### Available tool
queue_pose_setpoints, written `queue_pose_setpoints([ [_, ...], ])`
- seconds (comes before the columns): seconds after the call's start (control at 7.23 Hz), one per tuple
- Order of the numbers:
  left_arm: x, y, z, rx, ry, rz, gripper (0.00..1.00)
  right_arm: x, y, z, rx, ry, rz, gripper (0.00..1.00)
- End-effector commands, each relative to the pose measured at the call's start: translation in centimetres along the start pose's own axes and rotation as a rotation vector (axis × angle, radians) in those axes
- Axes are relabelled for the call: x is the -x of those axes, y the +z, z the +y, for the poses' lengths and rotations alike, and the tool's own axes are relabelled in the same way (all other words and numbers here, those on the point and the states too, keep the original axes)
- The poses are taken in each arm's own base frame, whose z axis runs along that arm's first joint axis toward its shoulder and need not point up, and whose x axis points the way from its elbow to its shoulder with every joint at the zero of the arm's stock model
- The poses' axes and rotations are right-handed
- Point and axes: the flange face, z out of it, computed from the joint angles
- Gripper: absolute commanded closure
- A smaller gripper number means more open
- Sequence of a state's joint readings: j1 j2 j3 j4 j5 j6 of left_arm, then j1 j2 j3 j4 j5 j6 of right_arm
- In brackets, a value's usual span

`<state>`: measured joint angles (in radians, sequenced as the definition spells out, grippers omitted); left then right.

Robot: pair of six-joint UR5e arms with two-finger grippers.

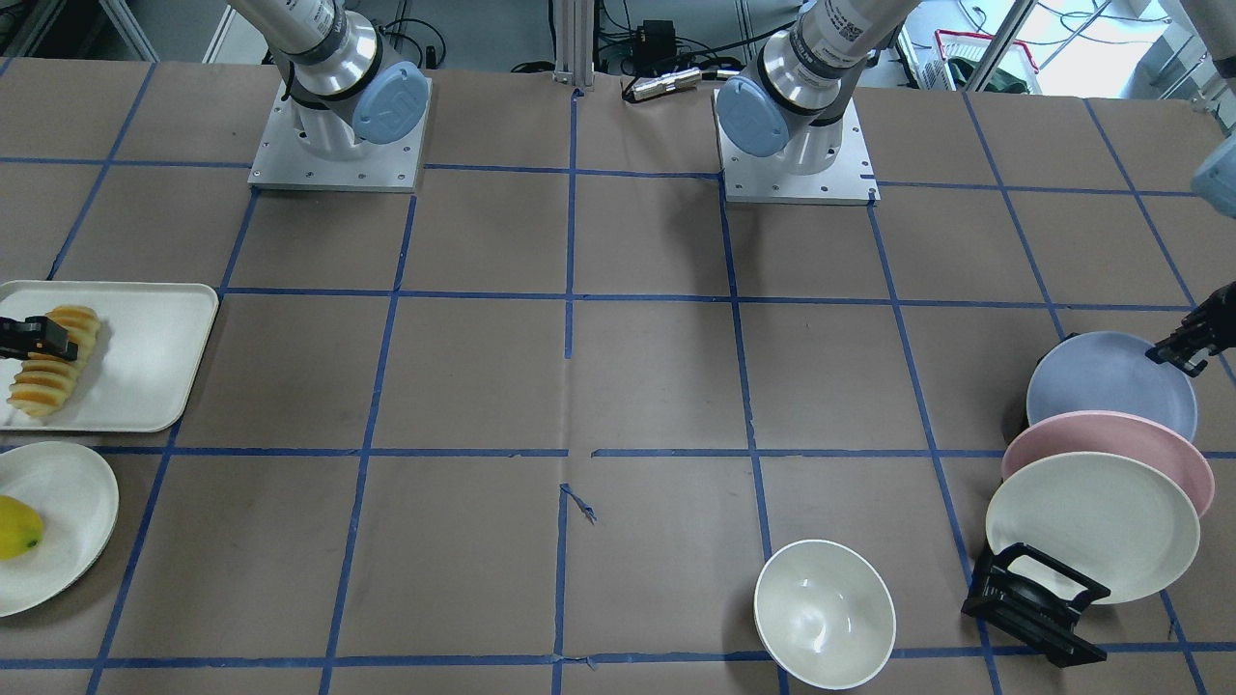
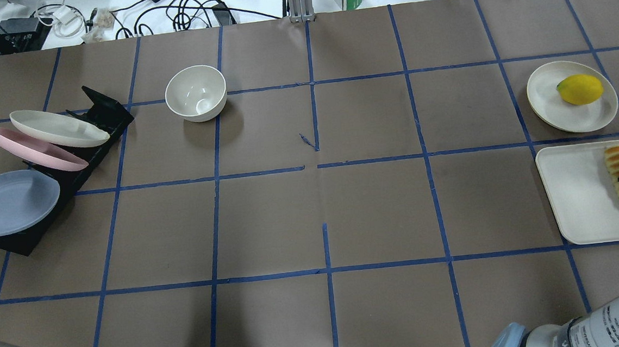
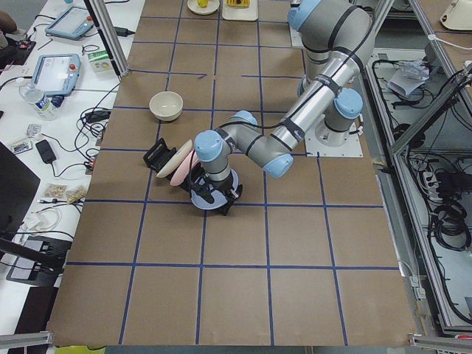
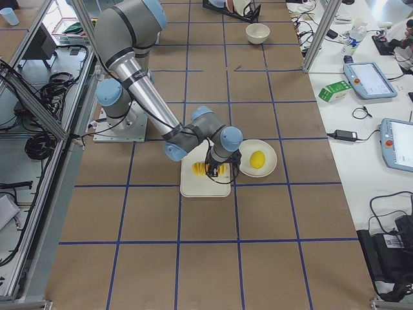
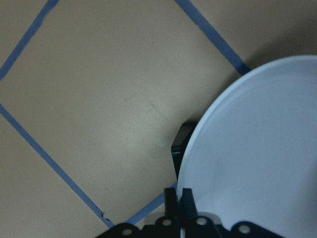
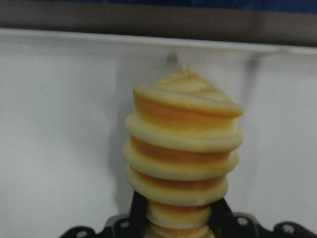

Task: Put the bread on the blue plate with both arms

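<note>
Bread [image 1: 53,362] lies on the cream tray [image 1: 154,357] at the left edge of the front-facing view, toward the tray's outer side, its ridged orange-and-yellow segments running lengthwise. My right tool [image 1: 60,346] comes in from that left edge and is closing across the loaf; in the right wrist view the two black fingers [image 6: 138,210] sit against either side of the bread at the bottom of the frame, with the loaf still resting on the tray. Just below the tray in the front-facing view, a round white plate [image 1: 68,483] carries a yellow lemon [image 1: 17,526]. At the far right of the same view the blue plate [image 1: 1110,381] leans in a black rack [image 1: 1033,603], the uppermost of three, with a pink plate [image 1: 1110,454] and a cream plate [image 1: 1091,526] stacked below it. My left tool [image 1: 1180,355] is at the blue plate's upper right rim, and the left wrist view shows its fingers [image 5: 171,201] drawn close together with the rim's edge between them, so it is gripping the plate. A white bowl [image 1: 824,613] stands alone on the brown tabletop [image 1: 618,386] at lower centre, left of the rack.
</note>
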<state>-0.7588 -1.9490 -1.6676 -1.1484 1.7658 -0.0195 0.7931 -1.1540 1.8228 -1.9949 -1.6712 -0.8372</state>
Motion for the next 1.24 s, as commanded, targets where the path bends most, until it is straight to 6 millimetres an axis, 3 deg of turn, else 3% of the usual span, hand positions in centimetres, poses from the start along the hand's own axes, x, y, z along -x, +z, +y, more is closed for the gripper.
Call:
queue_pose_setpoints([
  [0.0,0.5,-2.6,0.8,-0.011,0.001,-0.003,1.0,-0.4,-1.9,-0.1,-0.016,0.005,0.021,1.0],
  [0.14,2.4,-4.3,1.6,-0.001,-0.011,-0.034,1.0,-0.6,-2.6,-0.3,-0.024,0.015,0.023,1.0],
  [0.28,5.7,-5.6,2.0,0.012,-0.046,-0.065,1.0,-0.2,-3.7,-0.1,-0.03,0.019,0.026,1.0],
  [0.41,6.6,-7.1,2.7,0.001,-0.02,-0.067,1.0,0.4,-4.8,0.3,-0.035,0.021,0.03,1.0],
  [0.55,6.8,-9.4,4.7,0.032,0.007,-0.05,1.0,1.3,-6.7,0.9,-0.053,0.021,0.049,1.0],
  [0.83,5.9,-13.3,10.1,0.127,0.006,0.051,1.0,5.2,-9.7,1.1,-0.057,0.04,0.063,1.0],
  [0.97,4.2,-14.2,11.2,0.127,0.016,0.16,1.0,7.1,-11.1,1.5,-0.055,0.066,0.064,1.0],
  [1.11,1.2,-14.2,12.3,0.149,0.043,0.342,1.0,9.5,-12.5,2.1,-0.047,0.095,0.048,1.0],
])
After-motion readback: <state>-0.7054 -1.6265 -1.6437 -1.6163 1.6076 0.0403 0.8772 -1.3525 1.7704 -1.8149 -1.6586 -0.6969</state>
